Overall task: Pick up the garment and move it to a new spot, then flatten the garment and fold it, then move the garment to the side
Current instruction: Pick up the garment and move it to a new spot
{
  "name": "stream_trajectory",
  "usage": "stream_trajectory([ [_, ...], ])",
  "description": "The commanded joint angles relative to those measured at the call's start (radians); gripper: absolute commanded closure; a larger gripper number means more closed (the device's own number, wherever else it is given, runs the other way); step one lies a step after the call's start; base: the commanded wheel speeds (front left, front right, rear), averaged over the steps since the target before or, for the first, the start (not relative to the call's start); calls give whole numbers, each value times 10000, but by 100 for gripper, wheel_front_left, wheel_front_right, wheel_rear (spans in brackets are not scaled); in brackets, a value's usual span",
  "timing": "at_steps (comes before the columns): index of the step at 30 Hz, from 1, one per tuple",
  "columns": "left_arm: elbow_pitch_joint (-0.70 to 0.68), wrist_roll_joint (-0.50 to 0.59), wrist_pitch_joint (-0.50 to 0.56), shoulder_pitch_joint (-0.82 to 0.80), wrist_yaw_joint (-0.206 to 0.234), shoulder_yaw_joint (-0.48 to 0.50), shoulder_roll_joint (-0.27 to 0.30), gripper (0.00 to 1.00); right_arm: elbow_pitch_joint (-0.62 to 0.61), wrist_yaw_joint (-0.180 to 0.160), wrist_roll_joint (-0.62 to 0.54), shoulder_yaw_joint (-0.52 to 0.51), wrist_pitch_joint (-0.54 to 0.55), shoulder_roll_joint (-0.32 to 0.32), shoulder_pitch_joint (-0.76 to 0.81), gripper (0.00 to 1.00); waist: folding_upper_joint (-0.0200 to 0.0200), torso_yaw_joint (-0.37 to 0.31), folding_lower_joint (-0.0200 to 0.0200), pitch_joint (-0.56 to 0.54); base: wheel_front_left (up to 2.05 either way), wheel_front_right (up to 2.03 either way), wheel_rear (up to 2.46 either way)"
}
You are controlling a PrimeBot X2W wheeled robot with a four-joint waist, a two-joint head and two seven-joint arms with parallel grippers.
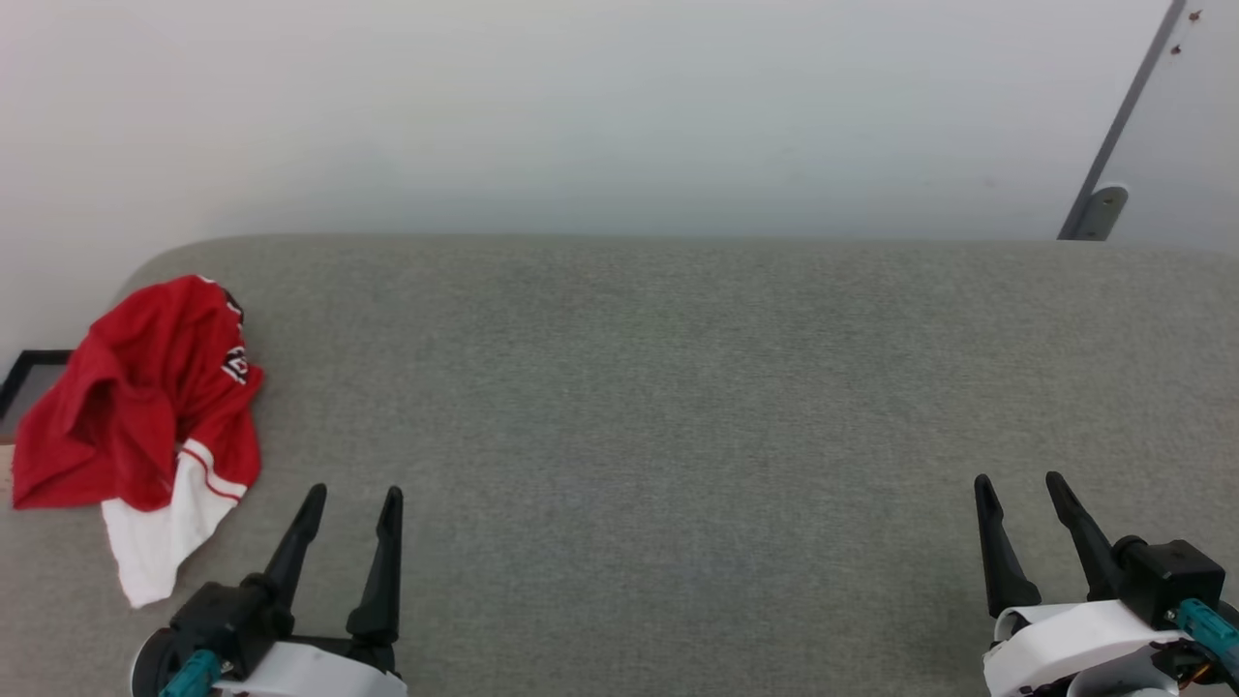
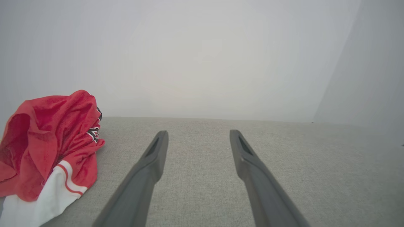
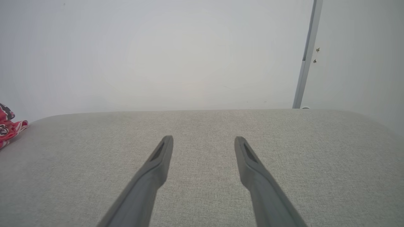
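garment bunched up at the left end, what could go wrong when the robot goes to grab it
1. The garment lies crumpled at the left end of the grey surface, seemingly near its edge. A nudge from the open left gripper might push it off.
2. Its layers are bunched, so a pinch may catch just one fold or the white sleeve and lift it twisted.
3. The right gripper sits far to the right, a long reach if needed.

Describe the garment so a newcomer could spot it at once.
A long grey upholstered surface spans the head view. At its left end, left of the left claw, lies a crumpled red jersey. Its white, red-striped sleeve marks it out against plain grey.
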Motion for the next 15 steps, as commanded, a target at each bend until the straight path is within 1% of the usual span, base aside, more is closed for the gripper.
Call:
stream_trajectory([
  [1, 30, -59, -1, -14, -30, 63, -8, 0, -48, -14, 3, -1, -57, -2, 9, 0, 0, 109, 0, -25, 0, 0, 0],
  [6, 137, -239, -1, -114, -30, 297, -152, 0, -109, -14, 76, 139, -30, 34, 49, 0, 0, 689, 0, -128, 0, 0, 0],
  [15, 305, -407, -1, 34, 25, 868, -321, 0, -40, -14, 201, 747, 143, 29, -188, 0, 0, 2183, 0, -433, 0, 0, 0],
])
